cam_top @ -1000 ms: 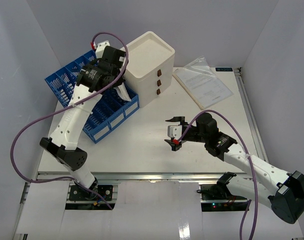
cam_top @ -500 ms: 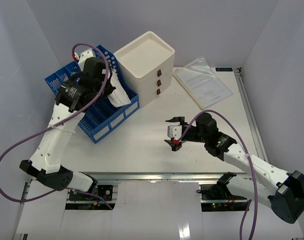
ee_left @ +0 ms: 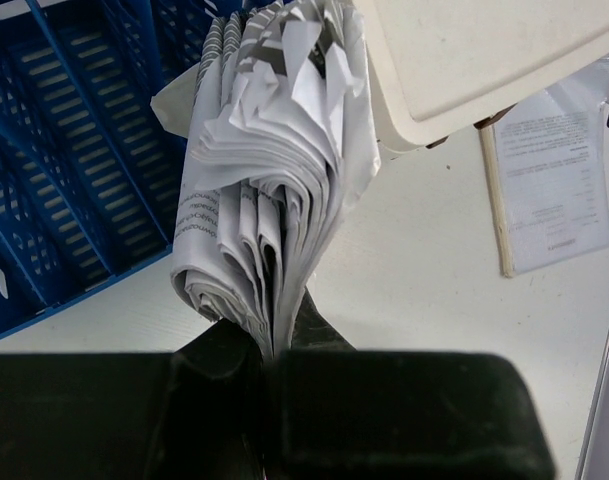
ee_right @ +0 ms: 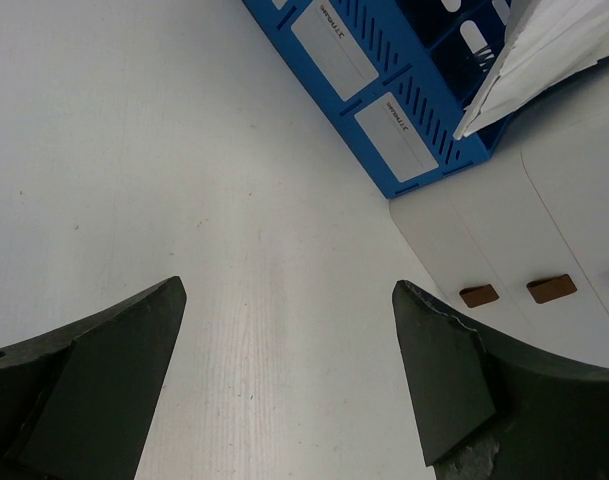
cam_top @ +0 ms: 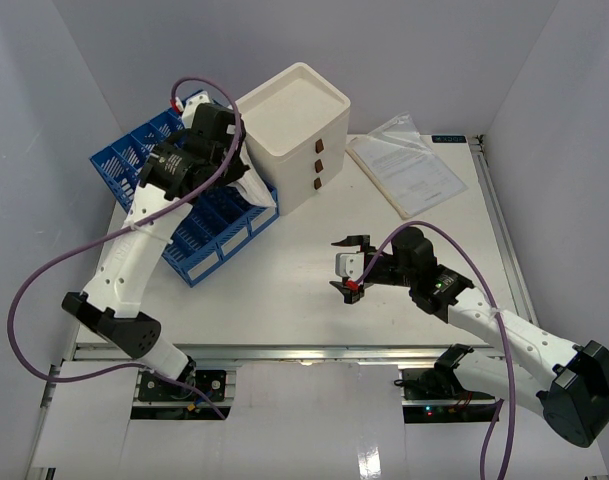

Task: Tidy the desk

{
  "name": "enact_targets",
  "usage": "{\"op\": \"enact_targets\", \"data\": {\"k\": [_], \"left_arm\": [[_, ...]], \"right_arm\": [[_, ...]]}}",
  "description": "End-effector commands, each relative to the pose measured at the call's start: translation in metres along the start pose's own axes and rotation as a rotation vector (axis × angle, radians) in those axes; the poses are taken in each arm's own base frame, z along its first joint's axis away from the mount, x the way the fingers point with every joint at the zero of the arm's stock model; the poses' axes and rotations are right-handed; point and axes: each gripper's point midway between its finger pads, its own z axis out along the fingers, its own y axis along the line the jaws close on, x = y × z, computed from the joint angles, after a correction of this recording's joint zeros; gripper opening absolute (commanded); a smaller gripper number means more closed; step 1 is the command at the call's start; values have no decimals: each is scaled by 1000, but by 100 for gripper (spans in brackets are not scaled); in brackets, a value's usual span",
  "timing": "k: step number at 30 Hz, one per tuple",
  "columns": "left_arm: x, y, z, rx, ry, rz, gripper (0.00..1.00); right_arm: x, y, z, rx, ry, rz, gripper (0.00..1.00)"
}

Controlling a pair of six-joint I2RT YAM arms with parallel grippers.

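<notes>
**Over the corner of the blue tray (cam_top: 134, 165), we pinch a paper wad (ee_left: 274, 180)**

Between its two fingers, our left gripper (ee_left: 274, 345) clamps the paper wad tight at one end. The folded sheets fan out away from us. To one side of it lies the tray, and the white drawer box (cam_top: 294, 120) is just beside it on the other. Our right gripper (ee_right: 286, 288) hangs spread wide and holds nothing. The desk (cam_top: 284, 290) lies bare beneath it, with the tray's labelled front ahead. A sleeved sheet (cam_top: 404, 170) rests flat well beyond.
</notes>
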Motion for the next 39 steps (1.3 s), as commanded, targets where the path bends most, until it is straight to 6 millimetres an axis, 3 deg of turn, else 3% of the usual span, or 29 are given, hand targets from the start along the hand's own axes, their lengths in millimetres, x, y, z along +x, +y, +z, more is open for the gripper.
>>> {"op": "enact_targets", "data": {"k": [1, 8, 13, 26, 36, 39], "left_arm": [[-15, 4, -34, 83, -63, -86, 0], [-1, 54, -83, 74, -93, -161, 0], [22, 76, -80, 33, -75, -163, 0], [11, 41, -57, 72, -49, -87, 0], [1, 39, -18, -74, -71, 5, 0], [-11, 39, -11, -125, -102, 39, 0]], "right_arm": [[-5, -7, -1, 27, -24, -26, 90], [-3, -4, 2, 15, -21, -23, 90], [-2, -3, 3, 9, -25, -21, 90], [-2, -5, 1, 22, -20, -30, 90], [-3, -6, -1, 31, -19, -39, 90], [-4, -7, -2, 34, -20, -41, 90]]}}
